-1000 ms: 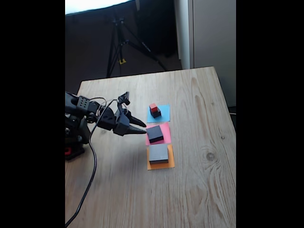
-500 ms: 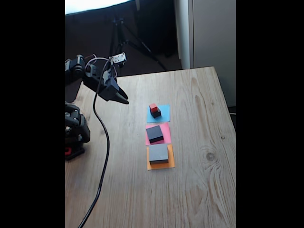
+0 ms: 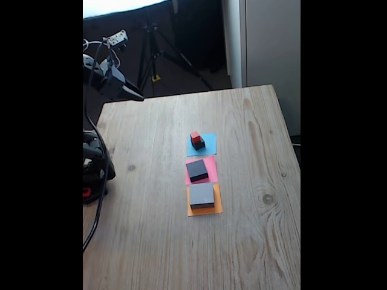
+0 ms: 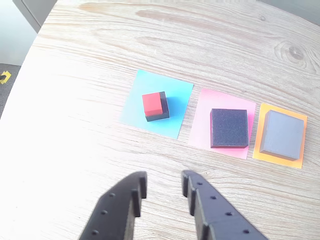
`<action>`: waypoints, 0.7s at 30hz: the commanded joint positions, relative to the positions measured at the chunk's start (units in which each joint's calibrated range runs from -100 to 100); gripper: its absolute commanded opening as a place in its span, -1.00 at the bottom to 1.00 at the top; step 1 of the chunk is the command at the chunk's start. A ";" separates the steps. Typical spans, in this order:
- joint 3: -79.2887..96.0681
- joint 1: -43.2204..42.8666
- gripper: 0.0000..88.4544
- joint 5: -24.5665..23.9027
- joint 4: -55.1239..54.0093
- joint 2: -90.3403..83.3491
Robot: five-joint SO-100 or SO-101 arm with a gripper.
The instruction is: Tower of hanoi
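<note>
The gripper point(image 4: 163, 186) is held narrowly parted and empty at 6 o'clock of the red cube point(image 4: 151, 103), which is stacked on the small black cube point(image 4: 163, 108).

Wrist view: sunlit glare bleaches wooden table point(image 4: 65, 125) left of blue paper square point(image 4: 175, 95). Fixed view soft, dim behind.

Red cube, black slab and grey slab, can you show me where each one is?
tiny red cube point(image 4: 151, 103), wrist view, on its red top face.
black slab point(image 4: 229, 126), wrist view, middle of its dark top, on the pink paper.
grey slab point(image 4: 283, 134), wrist view, middle of its grey top, on the orange paper.
</note>
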 commanded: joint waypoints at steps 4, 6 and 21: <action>2.17 -1.35 -0.88 0.56 0.95 -2.28; 5.72 -1.10 -0.87 0.90 -0.51 -3.11; 55.90 5.09 -0.45 9.93 -43.65 -11.74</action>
